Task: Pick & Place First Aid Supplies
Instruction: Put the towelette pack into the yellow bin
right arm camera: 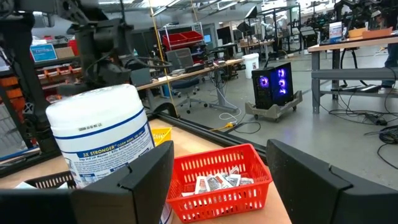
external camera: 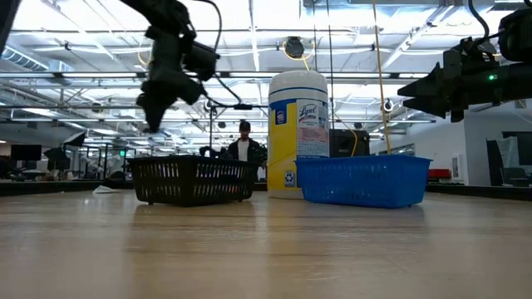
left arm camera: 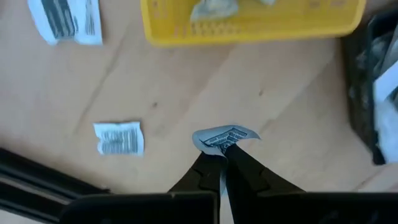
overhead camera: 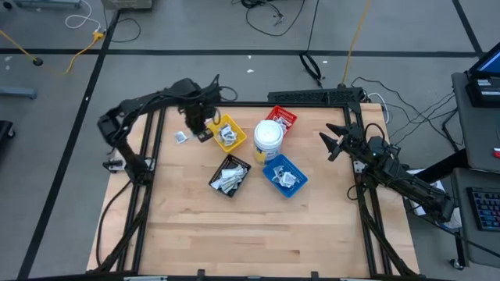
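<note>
Left gripper clenched on a white packet above the table; right gripper released.

Left claw is pinched shut on a small white packet with dark print, the packet crumpled between the two dark fingertips and held above the wooden counter. Second printed packet lies flat on the counter just beside the claw. Third packet, larger-looking with barcode-style print, lies farther off by the yellow tray. Yellow tray holds a few pale packets, partly cut off by the edge of the view. Black mesh tray sits at one side, with something white inside, probably more packets, too blurred to tell. Dark frame rail crosses the corner.
</note>
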You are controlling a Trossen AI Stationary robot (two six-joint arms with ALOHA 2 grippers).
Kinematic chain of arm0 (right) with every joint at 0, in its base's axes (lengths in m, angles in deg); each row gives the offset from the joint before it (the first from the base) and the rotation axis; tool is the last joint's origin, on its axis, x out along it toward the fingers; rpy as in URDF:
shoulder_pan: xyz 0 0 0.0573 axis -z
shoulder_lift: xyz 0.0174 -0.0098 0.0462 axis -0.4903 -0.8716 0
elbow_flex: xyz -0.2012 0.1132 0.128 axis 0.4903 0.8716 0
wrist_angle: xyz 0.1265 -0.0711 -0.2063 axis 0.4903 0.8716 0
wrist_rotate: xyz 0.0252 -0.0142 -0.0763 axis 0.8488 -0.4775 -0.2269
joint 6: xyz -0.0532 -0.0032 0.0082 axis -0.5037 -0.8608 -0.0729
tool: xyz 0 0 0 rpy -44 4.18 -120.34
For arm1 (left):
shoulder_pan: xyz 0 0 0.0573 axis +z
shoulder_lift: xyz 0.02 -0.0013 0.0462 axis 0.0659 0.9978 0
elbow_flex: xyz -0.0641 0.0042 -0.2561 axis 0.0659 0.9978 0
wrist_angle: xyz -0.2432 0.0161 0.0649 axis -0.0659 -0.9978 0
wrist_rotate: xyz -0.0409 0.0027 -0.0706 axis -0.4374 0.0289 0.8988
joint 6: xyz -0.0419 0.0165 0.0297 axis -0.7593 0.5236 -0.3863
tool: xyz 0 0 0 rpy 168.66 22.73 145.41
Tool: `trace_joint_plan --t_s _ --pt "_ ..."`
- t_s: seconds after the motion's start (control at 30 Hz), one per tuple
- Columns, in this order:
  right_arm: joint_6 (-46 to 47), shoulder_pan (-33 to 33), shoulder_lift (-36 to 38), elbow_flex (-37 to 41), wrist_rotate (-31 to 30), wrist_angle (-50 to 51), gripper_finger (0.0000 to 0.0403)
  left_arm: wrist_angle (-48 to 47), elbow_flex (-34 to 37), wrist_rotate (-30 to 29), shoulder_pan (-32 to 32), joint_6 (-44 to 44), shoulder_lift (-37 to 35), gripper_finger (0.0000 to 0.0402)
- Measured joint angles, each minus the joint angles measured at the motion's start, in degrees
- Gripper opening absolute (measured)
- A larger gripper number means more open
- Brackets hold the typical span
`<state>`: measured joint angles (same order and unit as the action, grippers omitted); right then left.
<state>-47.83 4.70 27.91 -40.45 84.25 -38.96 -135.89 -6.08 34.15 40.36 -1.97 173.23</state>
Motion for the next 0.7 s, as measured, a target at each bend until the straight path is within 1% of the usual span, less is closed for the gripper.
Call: trace_joint_plan --t_s 0.17,0.27,0.43,0.5,0.7 --pt "0.0 0.0 0.0 0.0 0.0 0.0 0.0254 -1.4 -9.9 0.1 -0.9 -0.4 6.8 0.0006" --pt "0.0 0.0 0.0 0.0 0.0 0.0 0.0254 -3.9 -15.9 0.1 -1.2 -0.2 10.6 0.0005" --pt "0.0 0.0 0.0 0.0 0.0 0.0 0.0254 -6.6 -24.3 0.1 -1.4 0.0 14.5 0.0005" --pt "0.0 0.0 0.0 0.0 0.0 0.0 0.0254 -5.9 -24.9 0.1 -1.4 -0.3 15.0 0.0005" --pt "0.0 0.0 0.0 0.0 0.0 0.0 0.0254 -1.9 -22.7 0.0 -2.5 -1.5 17.4 0.0005"
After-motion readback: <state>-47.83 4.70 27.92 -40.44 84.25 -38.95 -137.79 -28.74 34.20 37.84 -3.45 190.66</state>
